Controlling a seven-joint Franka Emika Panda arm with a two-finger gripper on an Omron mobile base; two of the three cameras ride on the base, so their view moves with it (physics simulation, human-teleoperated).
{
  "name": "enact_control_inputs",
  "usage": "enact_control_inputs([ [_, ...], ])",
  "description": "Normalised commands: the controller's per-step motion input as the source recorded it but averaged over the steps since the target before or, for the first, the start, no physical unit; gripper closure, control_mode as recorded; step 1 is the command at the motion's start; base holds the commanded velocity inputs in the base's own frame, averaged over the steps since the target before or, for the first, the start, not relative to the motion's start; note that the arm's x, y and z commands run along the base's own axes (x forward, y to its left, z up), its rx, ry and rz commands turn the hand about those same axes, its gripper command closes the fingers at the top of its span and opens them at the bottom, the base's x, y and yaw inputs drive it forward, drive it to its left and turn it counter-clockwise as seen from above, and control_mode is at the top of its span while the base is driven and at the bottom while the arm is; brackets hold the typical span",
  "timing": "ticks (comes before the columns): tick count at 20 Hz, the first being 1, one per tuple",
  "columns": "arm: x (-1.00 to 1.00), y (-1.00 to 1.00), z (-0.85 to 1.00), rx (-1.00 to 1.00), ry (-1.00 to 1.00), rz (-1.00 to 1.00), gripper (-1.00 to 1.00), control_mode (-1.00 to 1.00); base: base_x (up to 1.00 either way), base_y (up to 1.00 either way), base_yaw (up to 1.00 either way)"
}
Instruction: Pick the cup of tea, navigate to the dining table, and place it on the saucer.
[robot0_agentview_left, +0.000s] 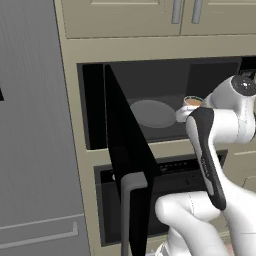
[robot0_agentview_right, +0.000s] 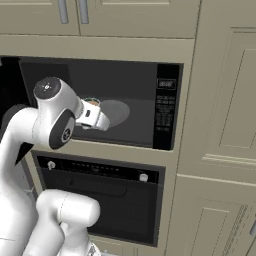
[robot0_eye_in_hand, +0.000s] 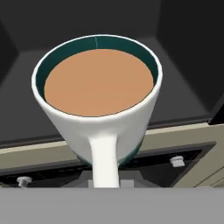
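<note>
Microwave door (robot0_agentview_left: 131, 165) hangs open on my left, near the arm. My pincer (robot0_eye_in_hand: 105, 181) is clamped on the cup of tea (robot0_eye_in_hand: 98, 98) by its handle, in front of the microwave cavity (robot0_agentview_right: 120, 100); the hand view shows oven knobs (robot0_eye_in_hand: 176, 161) beneath.

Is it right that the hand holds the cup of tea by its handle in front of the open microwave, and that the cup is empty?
Not quite. The cup is not empty: the hand view shows brown tea nearly up to its rim. The rest stands: the hand grips it by the handle, in front of the open microwave.
</note>
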Motion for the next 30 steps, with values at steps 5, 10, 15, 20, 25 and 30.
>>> enact_control_inputs([
  [5, -0.53, 0.00, 0.16, 0.00, 0.00, 0.00, 1.00, -1.00, 0.00, 0.00, 0.00],
  [10, 0.00, 0.00, 0.00, 0.00, 0.00, 0.00, 1.00, -1.00, 0.00, 0.00, 0.00],
  [15, 0.00, 0.00, 0.00, 0.00, 0.00, 0.00, 1.00, 1.00, -0.42, 0.00, -0.06],
  [20, 0.00, 0.00, 0.00, 0.00, 0.00, 0.00, 1.00, 1.00, -1.00, -0.09, -0.34],
  [25, 0.00, 0.00, 0.00, 0.00, 0.00, 0.00, 1.00, 1.00, -1.00, -0.30, -0.27],
  [30, 0.00, 0.00, 0.00, 0.00, 0.00, 0.00, 1.00, 1.00, -1.00, -0.54, -0.25],
])
